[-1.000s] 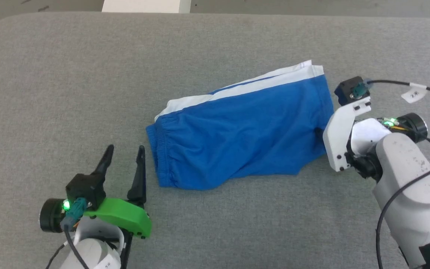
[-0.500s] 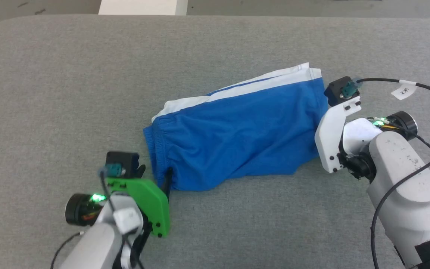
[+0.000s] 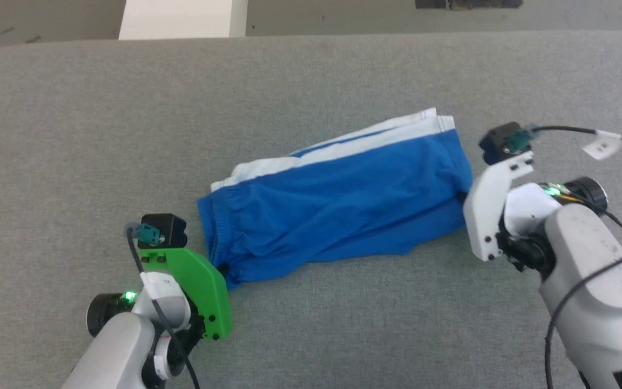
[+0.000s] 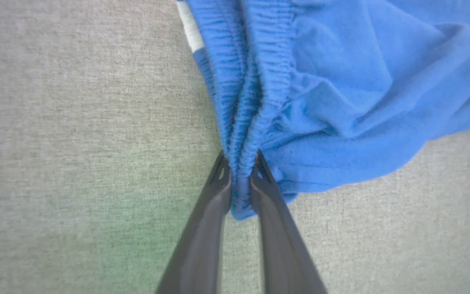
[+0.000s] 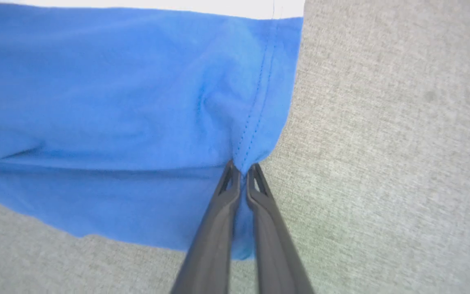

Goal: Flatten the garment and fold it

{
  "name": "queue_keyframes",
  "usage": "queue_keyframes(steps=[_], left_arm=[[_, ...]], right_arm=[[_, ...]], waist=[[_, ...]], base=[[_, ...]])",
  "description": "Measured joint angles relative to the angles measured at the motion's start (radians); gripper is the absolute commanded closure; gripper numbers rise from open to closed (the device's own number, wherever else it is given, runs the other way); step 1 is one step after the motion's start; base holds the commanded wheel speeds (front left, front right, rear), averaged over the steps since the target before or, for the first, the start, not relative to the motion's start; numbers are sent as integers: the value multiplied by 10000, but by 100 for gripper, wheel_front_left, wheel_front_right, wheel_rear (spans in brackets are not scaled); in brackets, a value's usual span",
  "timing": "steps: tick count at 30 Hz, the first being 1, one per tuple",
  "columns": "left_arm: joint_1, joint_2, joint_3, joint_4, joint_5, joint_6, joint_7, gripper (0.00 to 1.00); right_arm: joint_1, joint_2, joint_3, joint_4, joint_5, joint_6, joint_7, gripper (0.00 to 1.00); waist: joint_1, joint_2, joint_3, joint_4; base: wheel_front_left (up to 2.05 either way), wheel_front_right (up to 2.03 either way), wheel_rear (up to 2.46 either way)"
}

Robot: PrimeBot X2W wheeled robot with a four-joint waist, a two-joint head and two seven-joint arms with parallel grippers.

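Left wrist view, closest in: the left gripper (image 4: 241, 163) has its 2 dark fingers drawn narrow onto the near corner of the gathered waistband (image 4: 267, 81), and a fold of blue cloth is pinched between them. In the right wrist view the right gripper (image 5: 241, 167) is clamped almost together on the stitched leg hem (image 5: 259, 102), again with fabric between the fingers.

Further out, in the head view, the garment (image 3: 332, 210) lies on the grey padded surface (image 3: 311, 81) between the 2 grippers. Its long axis runs from near left to far right. The waistband end points toward the robot's left and the leg openings toward its right. White bands (image 3: 343, 151) run along the far edge.

From the head, a green mount (image 3: 203, 286) covers the left fingers and a white mount (image 3: 486, 210) covers the right ones. Both wrist views cut the cloth off at their edges, so how many layers are gripped cannot be told.
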Motion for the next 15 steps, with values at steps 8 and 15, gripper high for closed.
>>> queue_keyframes(steps=[8,15], left_arm=[[690,374,299,-727,-443,-6,313,100],[1664,587,477,-1131,-966,276,790,100]], right_arm=[[2414,-253,-1043,-2433,738,0,111,100],[5308,318,-1967,-4612,823,-2,1206,100]], waist=[[0,-1,-714,107],[0,-1,-1087,55]], base=[[0,0,0],[0,0,0]])
